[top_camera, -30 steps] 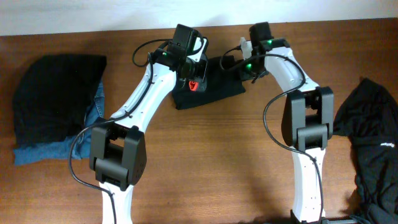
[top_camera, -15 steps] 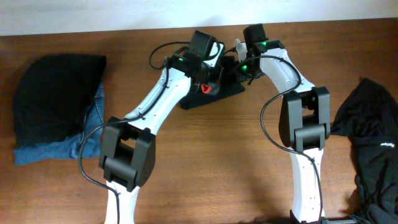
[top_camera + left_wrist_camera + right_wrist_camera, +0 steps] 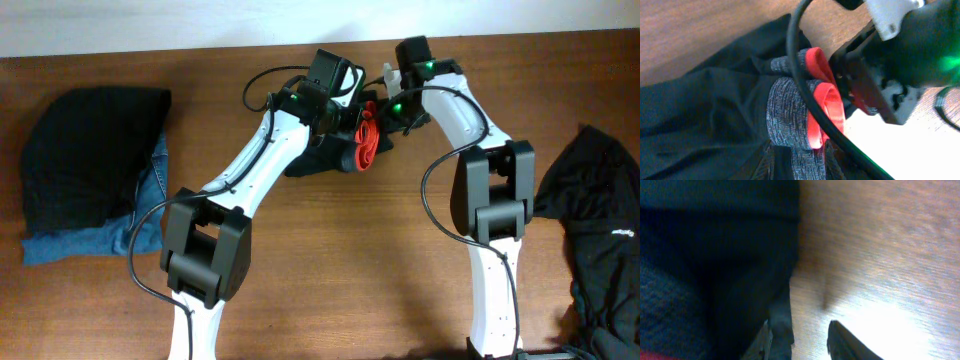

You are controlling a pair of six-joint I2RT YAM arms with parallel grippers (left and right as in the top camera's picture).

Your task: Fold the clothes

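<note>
— Since half a second ago our left tool [image 3: 348, 108] has swung a little further right. The coral edge [image 3: 367, 135] of the leggings [image 3: 325, 160] now shows as a long upright loop where we saw only a small red patch. Our right arm has barely shifted.
— Agreed. Where do the leggings lie?
— At the far middle of the table [image 3: 330, 260], bunched black under and between both tools. In the left wrist view the speckled grey waistband [image 3: 790, 115] stands close to the lens. It is folded over with the coral rim outward, and a black cable [image 3: 790, 50] crosses it.
— And the left tool's hold?
— The waistband runs down between its fingers at the bottom edge of that view, but we read it as letting go of the leggings.
— The right tool [image 3: 807, 340]?
— Released. Its two fingertips stand apart with bare wood between them, and the one nearer the cloth just touches black fabric.
— Any writing we can read?
— Only a small white logo [image 3: 622, 230] on the black garment [image 3: 600, 200] at the right edge, and it is too small for us to read. At the left end a black heap [image 3: 90, 140] lies on blue denim [image 3: 70, 245], well apart from the leggings.
</note>
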